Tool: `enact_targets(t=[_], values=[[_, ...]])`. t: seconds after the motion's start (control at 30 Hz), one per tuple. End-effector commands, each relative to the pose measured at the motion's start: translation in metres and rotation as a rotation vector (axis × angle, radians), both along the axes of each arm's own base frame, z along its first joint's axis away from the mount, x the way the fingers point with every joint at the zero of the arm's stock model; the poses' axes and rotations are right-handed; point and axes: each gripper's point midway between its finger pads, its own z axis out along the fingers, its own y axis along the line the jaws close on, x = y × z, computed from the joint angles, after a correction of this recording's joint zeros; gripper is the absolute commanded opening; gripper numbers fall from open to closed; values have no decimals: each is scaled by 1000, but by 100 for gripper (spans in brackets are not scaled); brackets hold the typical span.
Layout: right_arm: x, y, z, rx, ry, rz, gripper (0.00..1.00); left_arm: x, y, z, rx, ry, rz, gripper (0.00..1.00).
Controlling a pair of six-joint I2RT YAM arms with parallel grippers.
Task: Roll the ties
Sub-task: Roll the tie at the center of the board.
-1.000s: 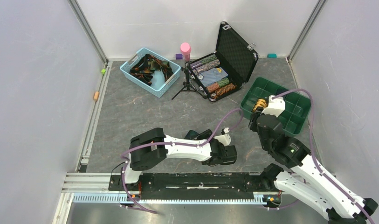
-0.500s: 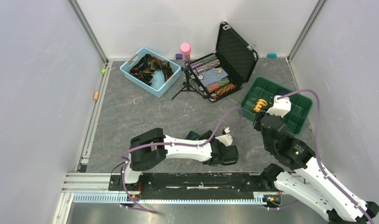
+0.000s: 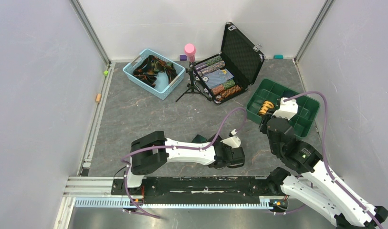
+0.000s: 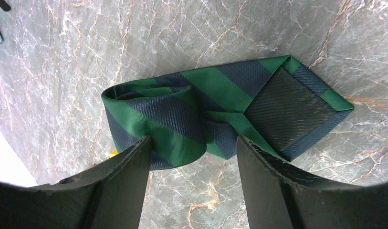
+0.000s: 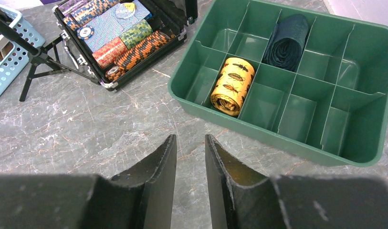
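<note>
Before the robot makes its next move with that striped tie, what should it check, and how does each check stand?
1. Striped tie under the left jaws: ok.
2. Tie fully rolled: not ok, its pointed end lies flat on the table.
3. Left jaws closed on the tie: not ok, they stand open over it.
4. Right jaws empty: ok.
5. Free compartment in the green tray: ok; the yellow roll and dark roll fill only two.
</note>
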Motion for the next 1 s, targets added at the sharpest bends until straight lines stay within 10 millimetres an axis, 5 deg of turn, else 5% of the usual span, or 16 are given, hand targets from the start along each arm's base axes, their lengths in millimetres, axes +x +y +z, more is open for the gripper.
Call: enact_targets(t=[0.0, 0.17, 0.67, 0.8, 0.97], values=[[1, -1, 10, 22, -26, -15, 34, -11, -16, -3, -126, 54, 33, 71], [2, 0, 10, 23, -25, -8, 34, -4, -14, 9, -164, 24, 45, 71], [5, 16, 7, 88, -57, 54, 35, 2, -20, 98, -603, -57, -21, 71], [9, 33, -7, 106, -26, 111, 34, 12, -8, 128, -800, -41, -24, 72], [14, 85, -34, 175, 64, 301, 30, 51, 29, 130, -983, 23, 107, 73]])
